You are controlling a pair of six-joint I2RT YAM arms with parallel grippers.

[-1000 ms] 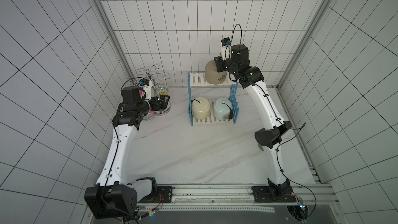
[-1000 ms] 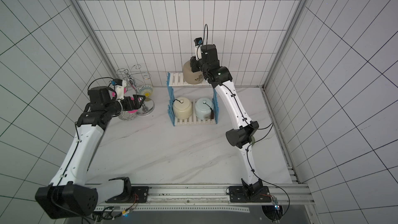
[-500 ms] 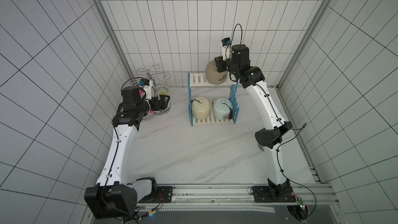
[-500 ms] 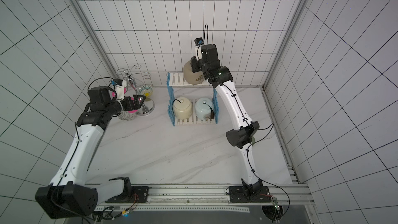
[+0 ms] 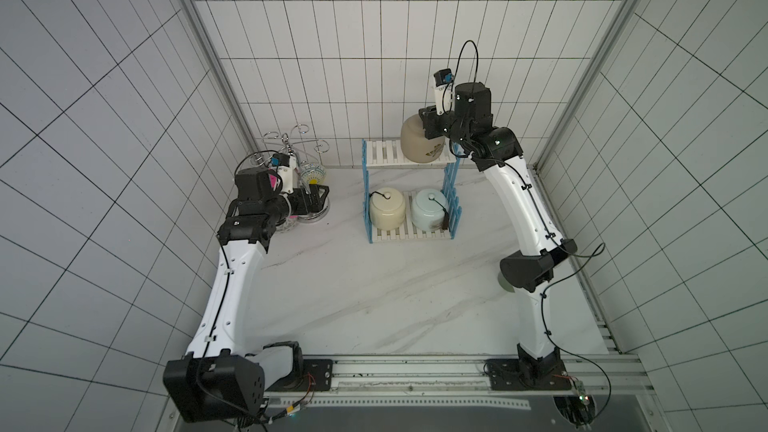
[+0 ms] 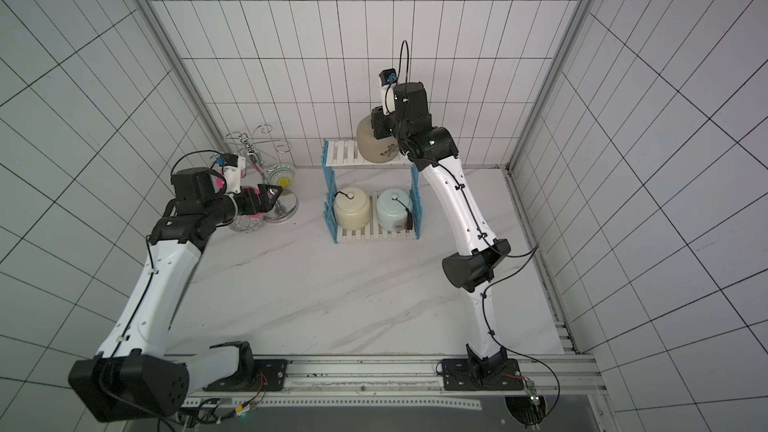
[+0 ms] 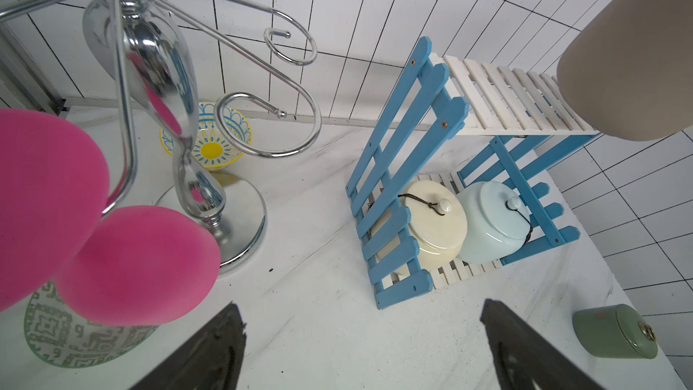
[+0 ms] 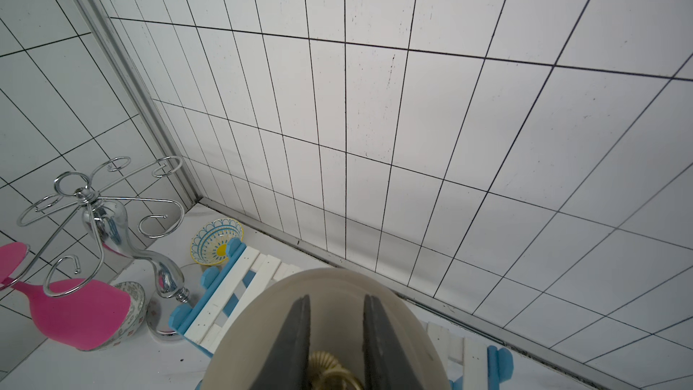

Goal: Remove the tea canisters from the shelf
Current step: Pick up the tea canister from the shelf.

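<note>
- Left arm (image 5: 228,297): curved white shells, black joint housings, a thin black cable clipped along it.
- Right arm (image 5: 519,201): same build, with a green light (image 5: 496,142) on its upper joint.
- Wrist camera (image 5: 441,84): white mount, blue cap.
- Left gripper (image 7: 360,305) and right gripper (image 8: 336,300): flat dark fingers.
- Base plates (image 5: 318,371): black, on a silver rail (image 5: 415,376) at lower frame.

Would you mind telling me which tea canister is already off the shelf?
The small green canister, on the tabletop; cream and pale blue sit on the shelf's lower tier, tan at its top.
</note>
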